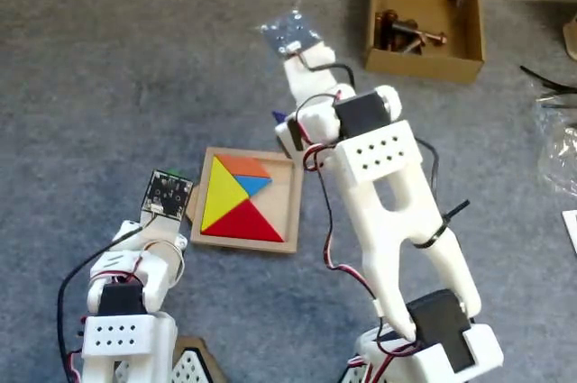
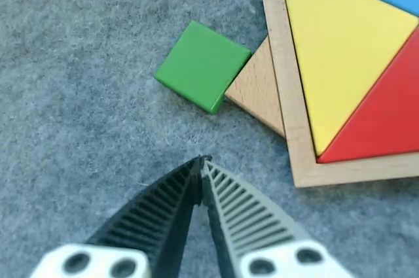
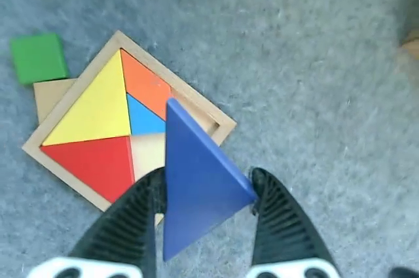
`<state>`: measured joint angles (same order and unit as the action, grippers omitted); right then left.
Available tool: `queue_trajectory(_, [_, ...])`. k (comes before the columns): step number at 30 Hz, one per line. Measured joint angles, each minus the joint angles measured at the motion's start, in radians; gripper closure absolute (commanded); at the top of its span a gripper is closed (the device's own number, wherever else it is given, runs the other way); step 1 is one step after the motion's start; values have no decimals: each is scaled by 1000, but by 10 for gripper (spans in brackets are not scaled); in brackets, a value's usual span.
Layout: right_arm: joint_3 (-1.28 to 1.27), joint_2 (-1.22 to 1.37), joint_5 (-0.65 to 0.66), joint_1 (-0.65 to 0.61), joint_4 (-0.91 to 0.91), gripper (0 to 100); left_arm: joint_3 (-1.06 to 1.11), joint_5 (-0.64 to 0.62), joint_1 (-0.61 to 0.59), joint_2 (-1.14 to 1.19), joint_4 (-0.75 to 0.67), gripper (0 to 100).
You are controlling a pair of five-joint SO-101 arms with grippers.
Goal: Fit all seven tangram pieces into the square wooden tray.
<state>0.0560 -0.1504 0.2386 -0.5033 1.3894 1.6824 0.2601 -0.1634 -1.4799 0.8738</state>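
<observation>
The square wooden tray (image 1: 296, 212) lies mid-table holding a yellow triangle (image 1: 219, 194), an orange piece (image 1: 242, 167), a light blue piece (image 1: 254, 185) and a red triangle (image 1: 243, 221); its right part is bare wood. My right gripper (image 3: 206, 183) hangs above the tray's far right corner, shut on a dark blue triangle (image 3: 196, 186) held on edge. A green square (image 2: 203, 65) and a plain wooden triangle (image 2: 258, 88) lie on the carpet against the tray's left rim (image 2: 275, 62). My left gripper (image 2: 201, 160) is shut and empty, just short of them.
A cardboard box (image 1: 424, 22) with metal parts stands at the back right. A clear plastic bag (image 1: 559, 149) lies at the right edge. Grey carpet stretches open to the left of and behind the tray.
</observation>
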Motion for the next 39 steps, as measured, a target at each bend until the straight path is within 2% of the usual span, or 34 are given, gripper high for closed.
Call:
queue_trajectory(7, [-115, 153, 0, -9, -124, 993, 0, 0, 0, 0, 0, 993])
queue_trajectory(20, [-114, 328, 0, -60, -245, 993, 0, 0, 0, 0, 0, 993])
queue_trajectory(39, [-114, 470, 0, -57, -292, 989, 0, 0, 0, 0, 0, 993])
